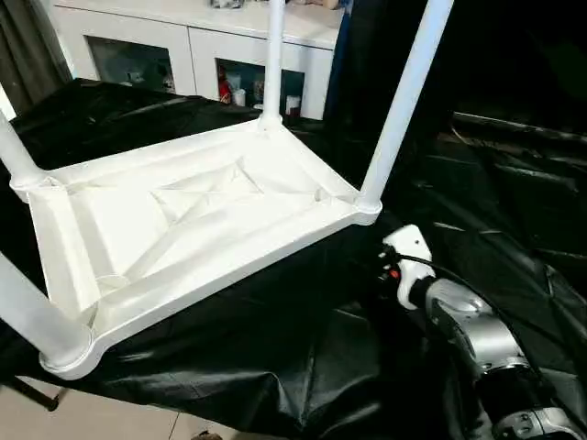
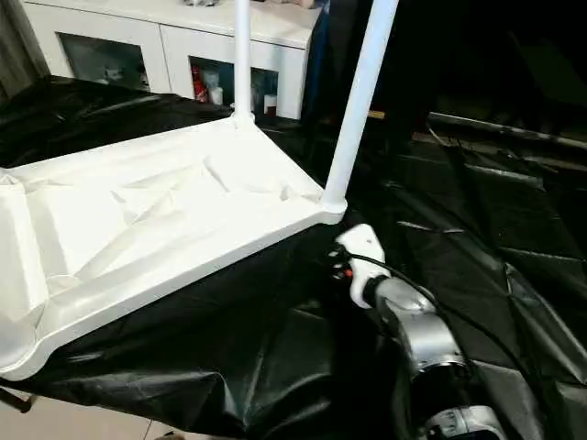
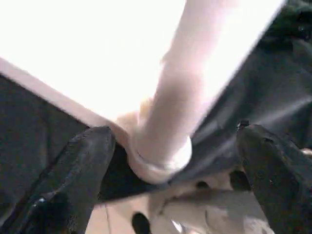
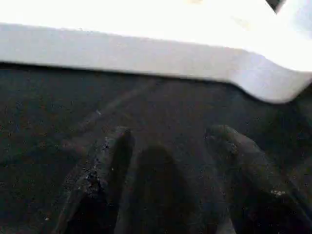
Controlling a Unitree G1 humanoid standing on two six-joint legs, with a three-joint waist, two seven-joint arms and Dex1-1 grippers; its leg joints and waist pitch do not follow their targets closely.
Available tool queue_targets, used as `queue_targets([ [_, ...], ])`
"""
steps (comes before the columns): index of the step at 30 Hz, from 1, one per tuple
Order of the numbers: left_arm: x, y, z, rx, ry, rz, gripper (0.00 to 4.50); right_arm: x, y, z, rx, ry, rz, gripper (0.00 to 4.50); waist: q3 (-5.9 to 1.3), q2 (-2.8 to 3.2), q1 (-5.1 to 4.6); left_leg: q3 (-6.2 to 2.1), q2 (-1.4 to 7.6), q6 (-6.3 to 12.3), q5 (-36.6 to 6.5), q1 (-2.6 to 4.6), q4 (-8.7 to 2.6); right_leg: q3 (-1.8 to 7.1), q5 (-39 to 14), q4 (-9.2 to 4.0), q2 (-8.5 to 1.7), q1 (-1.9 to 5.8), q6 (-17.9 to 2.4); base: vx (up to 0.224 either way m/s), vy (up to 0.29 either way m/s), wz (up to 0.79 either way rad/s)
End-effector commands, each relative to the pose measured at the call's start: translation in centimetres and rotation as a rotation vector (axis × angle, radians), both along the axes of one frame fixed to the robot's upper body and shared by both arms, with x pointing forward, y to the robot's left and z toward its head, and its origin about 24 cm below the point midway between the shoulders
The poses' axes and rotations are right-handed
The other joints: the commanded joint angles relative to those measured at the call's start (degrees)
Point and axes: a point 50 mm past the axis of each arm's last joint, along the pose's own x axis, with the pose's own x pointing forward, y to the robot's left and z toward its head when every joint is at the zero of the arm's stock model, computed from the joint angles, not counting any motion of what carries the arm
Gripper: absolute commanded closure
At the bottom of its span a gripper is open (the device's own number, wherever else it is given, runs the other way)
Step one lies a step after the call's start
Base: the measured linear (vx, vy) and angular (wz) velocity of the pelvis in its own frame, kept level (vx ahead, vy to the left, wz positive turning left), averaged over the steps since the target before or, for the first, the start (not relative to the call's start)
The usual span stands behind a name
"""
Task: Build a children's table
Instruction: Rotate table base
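Children's table lay upside down mid-left of frame on black-covered bench, four legs standing up. Left hand spread wide short of a corner leg, gripping nothing. Right hand part-open, empty, lower right.

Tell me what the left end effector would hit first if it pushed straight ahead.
Probably the white tubular plastic leg standing in its round corner socket, ahead of the open black fingers; depth is unclear.
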Motion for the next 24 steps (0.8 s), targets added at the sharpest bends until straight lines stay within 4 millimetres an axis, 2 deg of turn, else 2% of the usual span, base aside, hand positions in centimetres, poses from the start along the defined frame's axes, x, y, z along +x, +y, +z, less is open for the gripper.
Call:
queue_targets([
  [1,0.2,0.2,0.6,-0.013,-0.036,0.002,0.04,-0.2,-0.1,0.1,-0.005,0.005,0.003,1.74,-1.68,2.01,0.31,-0.07,0.62,-0.79,-26.79,0.72,-5.14,2.02,-21.47,-4.86,-2.62,0.91,-9.35,0.000,0.000,0.00],
  [4,1.7,-1.2,1.4,-0.124,-0.163,-0.031,0.04,-0.2,0.8,0.3,0.027,0.002,0.026,1.74,-1.81,2.10,0.76,0.18,0.70,-0.98,-25.86,0.85,-4.97,2.01,-19.48,-4.57,-2.60,0.85,-10.57,0.000,0.000,0.00],
  [7,2.1,-1.7,1.5,-0.152,-0.182,-0.045,0.04,-0.2,1.0,0.3,0.032,0.003,0.032,1.74,-1.88,2.09,1.10,0.35,0.79,-1.29,-24.99,0.66,-4.95,1.91,-18.00,-4.27,-2.61,1.09,-11.00,0.000,0.000,0.00],
  [8,2.5,-2.6,1.3,-0.195,-0.191,-0.081,0.04,-0.2,1.3,0.3,0.032,0.004,0.039,1.74,-1.92,1.64,1.07,0.43,0.75,-1.24,-24.58,0.59,-4.94,1.88,-18.25,-4.28,-2.58,1.25,-10.64,0.000,0.000,0.00],
  [10,3.5,-4.8,0.7,-0.276,-0.187,-0.169,0.04,0.1,2.1,0.1,0.016,0.004,0.045,1.74,-1.97,1.92,1.13,0.42,0.79,-1.57,-24.40,0.67,-4.91,1.98,-18.75,-4.26,-2.72,1.17,-10.62,0.000,0.000,0.00],
  [11,3.5,-4.8,0.7,-0.276,-0.187,-0.169,0.04,0.1,2.1,0.1,0.016,0.004,0.045,1.74,-1.95,2.04,1.19,0.40,0.85,-1.82,-24.79,0.79,-4.95,1.96,-19.24,-4.31,-2.74,1.05,-10.62,0.000,0.000,0.00],
  [12,4.3,-6.6,0.0,-0.320,-0.179,-0.232,0.04,0.5,2.6,0.1,0.001,0.000,0.032,1.74,-1.98,2.04,1.25,0.52,0.74,-1.90,-24.99,0.86,-4.81,2.01,-19.28,-4.38,-2.69,0.87,-10.55,0.000,0.000,0.00],
  [13,5.0,-7.7,-0.5,-0.340,-0.174,-0.269,0.04,1.0,3.0,0.1,-0.008,-0.004,0.010,1.74,-2.15,2.08,1.10,0.35,0.76,-2.34,-24.57,0.74,-4.95,1.95,-19.08,-4.27,-2.74,1.10,-10.45,0.000,0.000,0.00],
  [14,5.5,-8.5,-0.9,-0.351,-0.172,-0.293,0.04,1.3,3.3,0.2,-0.014,-0.006,-0.004,1.74,-2.16,1.90,1.03,0.41,0.72,-2.66,-24.93,1.12,-4.86,1.98,-19.47,-4.38,-2.78,0.84,-10.34,0.000,0.000,0.00],
  [15,5.5,-8.5,-0.9,-0.351,-0.172,-0.293,0.04,1.3,3.3,0.2,-0.014,-0.006,-0.004,1.74,-2.12,1.99,1.00,0.37,0.68,-2.85,-24.81,1.04,-4.87,2.01,-19.69,-4.32,-2.86,0.90,-10.17,0.000,0.000,0.00],
  [16,6.2,-9.5,-1.2,-0.369,-0.170,-0.326,0.04,1.6,3.8,0.2,-0.014,-0.009,-0.012,1.74,-2.22,2.02,0.87,0.28,0.59,-3.16,-24.34,0.78,-4.92,2.02,-19.88,-4.24,-2.91,1.19,-9.57,0.000,0.000,0.00],
  [18,6.7,-10.4,-1.5,-0.385,-0.170,-0.352,0.04,1.9,4.3,0.3,-0.013,-0.013,-0.019,1.74,-2.38,1.91,0.84,0.35,0.50,-3.47,-23.31,0.95,-4.73,2.05,-18.87,-4.13,-2.86,1.16,-9.12,0.000,0.000,0.00],
  [19,8.1,-12.4,-2.0,-0.408,-0.171,-0.411,0.04,2.4,5.2,0.5,-0.006,-0.018,-0.021,1.74,-2.56,1.60,0.78,0.52,0.47,-3.54,-22.62,1.03,-4.64,2.07,-18.45,-4.17,-2.81,1.21,-9.06,0.000,0.000,0.00],
  [20,8.3,-12.7,-2.1,-0.410,-0.172,-0.419,0.04,2.5,5.3,0.5,-0.006,-0.019,-0.021,1.74,-2.48,1.83,0.79,0.49,0.51,-3.70,-22.82,1.15,-4.66,2.08,-18.77,-4.19,-2.79,1.03,-9.04,0.000,0.000,0.00],
  [21,9.0,-13.9,-2.4,-0.417,-0.177,-0.449,0.04,2.7,5.8,0.6,-0.004,-0.022,-0.017,1.74,-2.51,1.89,0.87,0.61,0.49,-3.92,-22.93,1.34,-4.58,2.10,-18.66,-4.21,-2.80,0.91,-9.07,0.000,0.000,0.00],
  [22,10.2,-15.9,-2.8,-0.431,-0.190,-0.495,0.04,3.0,6.5,0.9,0.001,-0.027,-0.003,1.74,-2.67,1.85,0.95,0.54,0.47,-4.23,-22.34,1.15,-4.54,2.07,-18.14,-4.02,-2.87,1.24,-9.04,0.000,0.000,0.00],
  [23,10.8,-16.9,-2.9,-0.438,-0.199,-0.519,0.04,3.2,6.9,1.0,0.003,-0.029,0.003,1.74,-2.72,1.53,0.90,0.50,0.50,-4.23,-21.90,1.00,-4.60,2.07,-17.95,-4.01,-2.95,1.40,-8.90,0.000,0.000,0.00],
  [24,11.1,-17.5,-3.0,-0.441,-0.204,-0.532,0.04,3.3,7.1,1.1,0.004,-0.030,0.007,1.74,-2.88,1.66,0.91,0.38,0.51,-4.52,-20.66,0.74,-4.57,2.03,-17.01,-3.80,-3.05,1.67,-8.78,0.000,0.000,0.00],
])
